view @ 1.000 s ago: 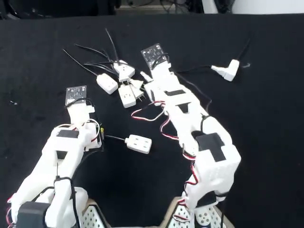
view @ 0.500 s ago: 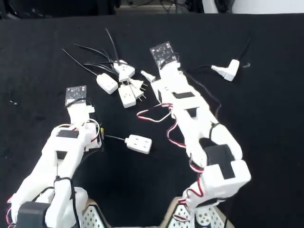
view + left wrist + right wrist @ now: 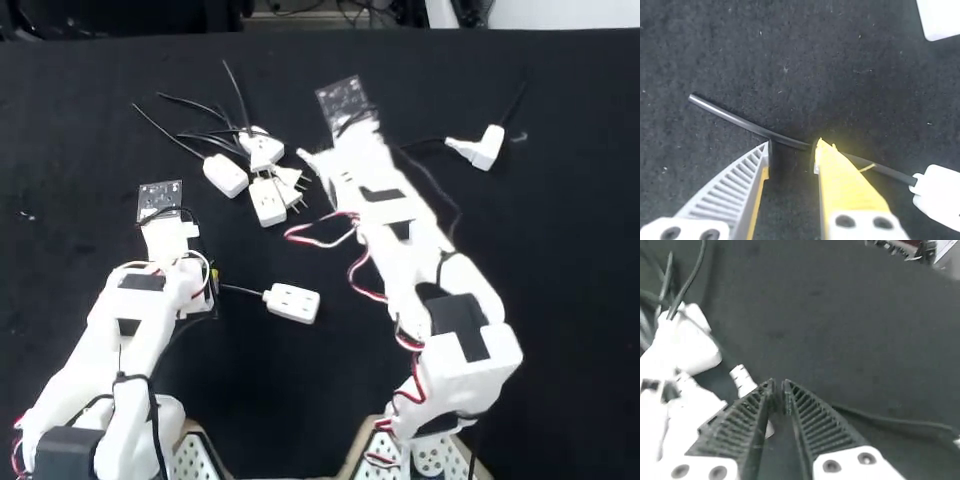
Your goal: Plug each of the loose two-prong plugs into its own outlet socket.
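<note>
- Nearest the arm bases: white outlet socket (image 3: 292, 302) lies flat on the black table (image 3: 560, 260), its short lead running toward the left arm.
- Next, left gripper (image 3: 791, 146): low over the cloth, fingers spread a little. A black cable (image 3: 735, 115) crosses just off their tips and runs to a white connector (image 3: 939, 196).
- Mid-table: cluster of plugs and sockets (image 3: 255, 178), black leads fanning away.
- Beside the cluster, right gripper (image 3: 777, 385): fingers pressed together, small white plug (image 3: 741, 376) just beside one finger.
- Far right: angled plug (image 3: 480, 147), well apart.
</note>
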Controlling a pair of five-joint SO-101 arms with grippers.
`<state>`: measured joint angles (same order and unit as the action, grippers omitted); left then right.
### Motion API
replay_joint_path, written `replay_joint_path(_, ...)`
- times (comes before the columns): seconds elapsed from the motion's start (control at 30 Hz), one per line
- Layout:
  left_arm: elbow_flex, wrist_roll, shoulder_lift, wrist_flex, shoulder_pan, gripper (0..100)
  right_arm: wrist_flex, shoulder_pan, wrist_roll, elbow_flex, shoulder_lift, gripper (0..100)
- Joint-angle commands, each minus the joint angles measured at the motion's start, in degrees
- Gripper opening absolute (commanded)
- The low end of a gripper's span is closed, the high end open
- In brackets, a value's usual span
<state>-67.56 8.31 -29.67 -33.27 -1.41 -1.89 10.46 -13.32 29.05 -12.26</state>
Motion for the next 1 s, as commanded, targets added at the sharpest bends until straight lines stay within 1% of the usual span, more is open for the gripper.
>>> replay_joint_path(0.0, 0.3, 0.2, -0.1, 0.9, 0.7, 16, 1.5, -4.1, 1.5, -7.8, -0.9, 1.2)
replay_joint_path(0.07, 0.4, 0.2, -0.1, 0.9, 0.7, 16, 1.4, -3.9, 1.5, -11.3, -4.5, 1.2)
replay_joint_path(0.17, 0.4, 0.2, -0.1, 0.9, 0.7, 16, 1.3, -1.3, 1.3, -16.0, -10.9, 1.2)
replay_joint_path(0.27, 0.4, 0.2, -0.1, 0.9, 0.7, 16, 1.2, -1.4, 1.9, -21.1, -16.3, 1.2)
replay_joint_path(0.33, 0.4, 0.2, -0.1, 0.9, 0.7, 16, -1.9, -1.6, 1.3, -24.5, -18.6, 1.2)
replay_joint_path(0.43, 0.4, 0.2, -0.1, 0.9, 0.7, 16, -9.7, -1.8, 1.9, -28.3, -20.3, 1.1)
replay_joint_path(0.53, 0.4, 0.2, -0.1, 0.9, 0.7, 16, -14.5, -1.8, 0.9, -29.8, -20.4, 1.1)
replay_joint_path(0.57, 0.3, 0.2, -0.1, 0.9, 0.7, 16, -16.2, -1.8, -0.9, -29.8, -20.3, 1.1)
replay_joint_path(0.67, 0.3, 0.2, -0.1, 0.8, 0.5, 16, -23.4, -1.8, -11.0, -30.6, -19.4, 1.1)
replay_joint_path(0.73, 0.3, 0.2, -0.1, 0.8, 0.5, 16, -28.0, -1.8, -14.4, -30.3, -17.5, 1.1)
replay_joint_path(0.83, 0.3, 0.2, -0.1, 0.8, 0.5, 16, -30.2, -0.4, -14.8, -27.2, -13.4, 1.1)
replay_joint_path(0.97, 0.3, 0.2, -0.6, 0.4, 0.1, 16, -26.5, 2.7, -14.2, -18.1, -5.9, 1.1)
